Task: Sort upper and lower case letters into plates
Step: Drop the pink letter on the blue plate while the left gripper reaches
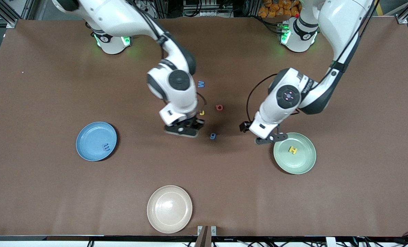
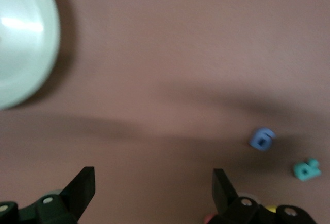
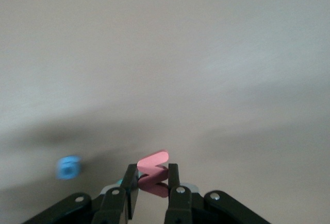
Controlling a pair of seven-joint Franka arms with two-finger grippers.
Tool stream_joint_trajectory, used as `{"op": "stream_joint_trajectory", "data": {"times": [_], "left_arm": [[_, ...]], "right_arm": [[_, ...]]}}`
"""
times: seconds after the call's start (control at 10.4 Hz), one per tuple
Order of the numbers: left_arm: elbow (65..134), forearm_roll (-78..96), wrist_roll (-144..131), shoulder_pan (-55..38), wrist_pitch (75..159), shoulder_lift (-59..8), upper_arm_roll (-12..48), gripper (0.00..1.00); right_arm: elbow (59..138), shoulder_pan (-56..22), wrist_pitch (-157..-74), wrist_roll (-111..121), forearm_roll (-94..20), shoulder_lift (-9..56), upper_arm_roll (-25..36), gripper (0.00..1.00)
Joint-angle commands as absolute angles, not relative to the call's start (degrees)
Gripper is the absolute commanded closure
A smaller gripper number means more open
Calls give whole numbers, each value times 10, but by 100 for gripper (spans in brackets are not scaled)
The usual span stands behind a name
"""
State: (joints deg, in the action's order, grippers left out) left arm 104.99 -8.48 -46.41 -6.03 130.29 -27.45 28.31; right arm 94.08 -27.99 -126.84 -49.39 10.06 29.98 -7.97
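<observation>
A brown table (image 1: pixel 36 137) carries three round plates and a scatter of tiny toy letters beneath two white Franka arms. The cream-beige plate (image 1: pixel 169 209) lies nearest the front camera. The sky blue plate (image 1: pixel 96 141), toward the right arm's end of the table, holds a blue letter m (image 1: pixel 105 148). The pale mint green plate (image 1: pixel 295 153), toward the left arm's end, holds a yellow letter H (image 1: pixel 293 150).

The right end effector (image 3: pixel 151 183) hangs low over the middle of the table, its fingers closed on a red letter (image 3: pixel 153 168) whose shape cannot be read. The left end effector (image 2: pixel 154 188) hovers over the table at the edge of the mint green plate, its fingers spread wide and holding nothing.

Loose on the table between the arms are a blue letter M (image 1: pixel 201 84) farthest from the camera, a red letter Q (image 1: pixel 219 107), a yellow letter (image 1: pixel 202 112) partly hidden by the right arm, a blue letter g (image 1: pixel 213 136), and a teal letter (image 2: pixel 307 169) seen only in the left wrist view.
</observation>
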Motion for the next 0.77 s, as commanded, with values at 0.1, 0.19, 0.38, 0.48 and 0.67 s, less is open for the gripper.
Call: {"op": "stream_joint_trajectory", "data": {"times": [0.1, 0.19, 0.38, 0.48, 0.67], "left_arm": [[1059, -100, -583, -139, 1306, -281, 280, 0], [1063, -100, -628, -155, 1329, -295, 280, 0], [1100, -112, -732, -173, 1379, -308, 279, 0], [1120, -144, -788, -174, 1400, -310, 279, 0], [1129, -215, -900, -175, 1445, -350, 279, 0]], "right_arm": [[1068, -132, -1207, -278, 86, 207, -89, 100], [1077, -100, -1203, -242, 84, 208, -77, 100], [1090, -49, -1206, -228, 77, 218, -71, 100], [1091, -41, -1208, -209, 76, 223, -55, 100], [1092, -39, -1213, -163, 58, 235, -24, 100]]}}
